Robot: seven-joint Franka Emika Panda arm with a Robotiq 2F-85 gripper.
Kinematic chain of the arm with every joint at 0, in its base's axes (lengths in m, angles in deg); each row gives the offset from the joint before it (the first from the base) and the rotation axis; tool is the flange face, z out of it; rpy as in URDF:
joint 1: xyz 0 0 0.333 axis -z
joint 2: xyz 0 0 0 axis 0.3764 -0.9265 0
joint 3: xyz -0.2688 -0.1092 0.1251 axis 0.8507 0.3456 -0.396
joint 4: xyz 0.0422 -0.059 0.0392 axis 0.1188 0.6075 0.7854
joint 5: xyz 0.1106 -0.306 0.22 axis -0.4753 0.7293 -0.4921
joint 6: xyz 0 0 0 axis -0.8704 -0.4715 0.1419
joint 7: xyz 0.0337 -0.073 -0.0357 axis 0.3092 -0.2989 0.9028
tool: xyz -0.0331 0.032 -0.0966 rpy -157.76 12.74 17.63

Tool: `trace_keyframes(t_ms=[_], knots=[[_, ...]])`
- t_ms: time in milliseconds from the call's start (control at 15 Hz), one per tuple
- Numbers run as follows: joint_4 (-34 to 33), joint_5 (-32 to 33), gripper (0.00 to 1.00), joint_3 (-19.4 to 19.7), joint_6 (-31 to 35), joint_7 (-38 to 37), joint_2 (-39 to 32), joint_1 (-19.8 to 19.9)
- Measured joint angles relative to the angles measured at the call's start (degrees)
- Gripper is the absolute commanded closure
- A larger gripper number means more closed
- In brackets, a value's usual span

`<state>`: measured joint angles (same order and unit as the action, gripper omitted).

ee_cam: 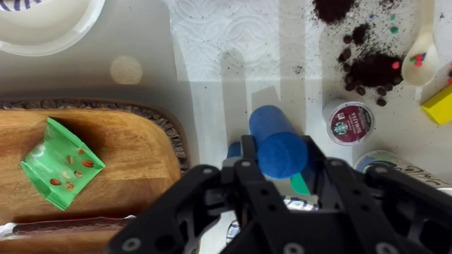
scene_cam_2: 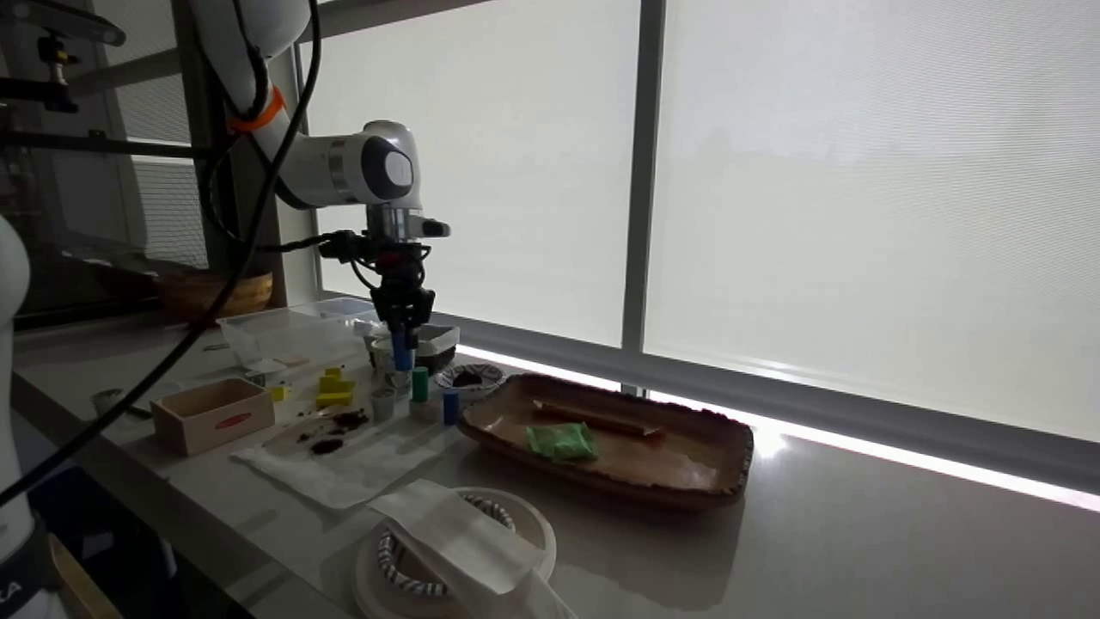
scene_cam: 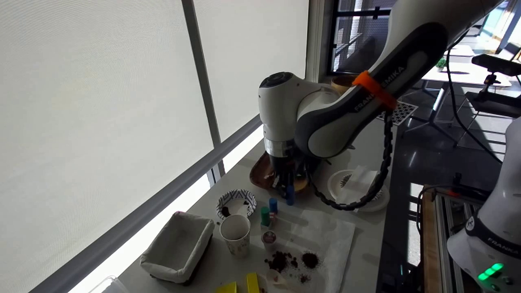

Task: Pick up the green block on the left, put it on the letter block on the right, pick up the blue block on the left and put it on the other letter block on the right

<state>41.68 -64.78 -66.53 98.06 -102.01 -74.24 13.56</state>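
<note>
My gripper (scene_cam: 285, 190) is shut on a blue block (scene_cam: 290, 197), an upright cylinder held above the table. In an exterior view the gripper (scene_cam_2: 407, 334) and held blue block (scene_cam_2: 402, 354) appear above the green block (scene_cam_2: 419, 384). In the wrist view the blue block (ee_cam: 270, 123) sits between the fingertips (ee_cam: 279, 148); the green block (ee_cam: 299, 184) is mostly hidden behind it. The green block (scene_cam: 265, 215) stands by a pale letter block (scene_cam: 272, 217), seemingly on one in an exterior view (scene_cam_2: 425, 411). Another blue block (scene_cam: 273, 205) stands beside it (scene_cam_2: 451, 407).
The wooden tray (scene_cam_2: 670, 471) holds a green packet (scene_cam_2: 563, 441). A coffee pod (ee_cam: 349, 123), paper cup (scene_cam: 236, 234), patterned bowl (scene_cam: 237, 203) and cloth-lined basket (scene_cam: 179, 246) stand near the blocks. A paper towel (scene_cam: 325, 232) and coffee grounds (scene_cam: 310, 259) lie toward the front.
</note>
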Motion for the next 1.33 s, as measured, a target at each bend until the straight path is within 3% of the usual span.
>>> trace_keyframes(t_ms=[600, 1333], knots=[[-1.24, -3.40, 0.92, 1.23, 6.28, 0.03, -5.38, -0.05], [-5.38, -5.97, 0.92, 2.92, 6.41, -7.21, -9.55, -1.16]])
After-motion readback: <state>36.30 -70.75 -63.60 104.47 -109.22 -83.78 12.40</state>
